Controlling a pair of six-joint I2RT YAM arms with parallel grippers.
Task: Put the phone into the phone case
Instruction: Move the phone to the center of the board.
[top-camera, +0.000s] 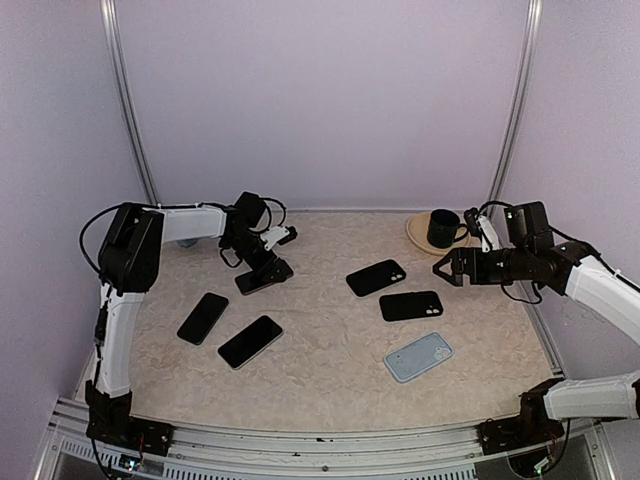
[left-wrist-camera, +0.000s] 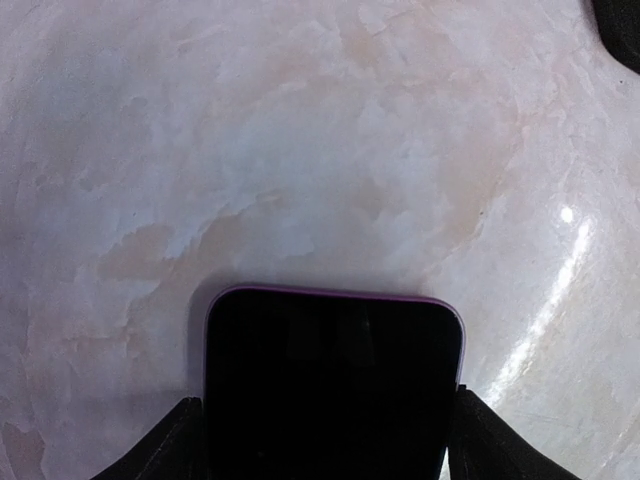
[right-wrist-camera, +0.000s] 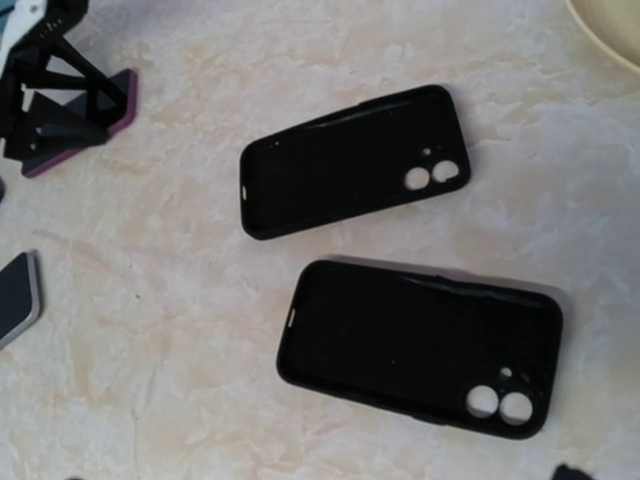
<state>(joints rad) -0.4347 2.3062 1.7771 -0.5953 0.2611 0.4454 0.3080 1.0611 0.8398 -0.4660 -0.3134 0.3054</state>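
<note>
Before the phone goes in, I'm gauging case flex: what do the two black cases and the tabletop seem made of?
Upper black case and lower black case: probably soft silicone or TPU, matte, no glare, rounded lips. Tabletop: glossy marble-look stone or laminate, with veining and bright reflections.

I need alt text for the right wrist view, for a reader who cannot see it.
An empty black phone case lies open side up on the pale table, a second black case just below it. At top left, the left gripper grips a purple-edged phone.
</note>
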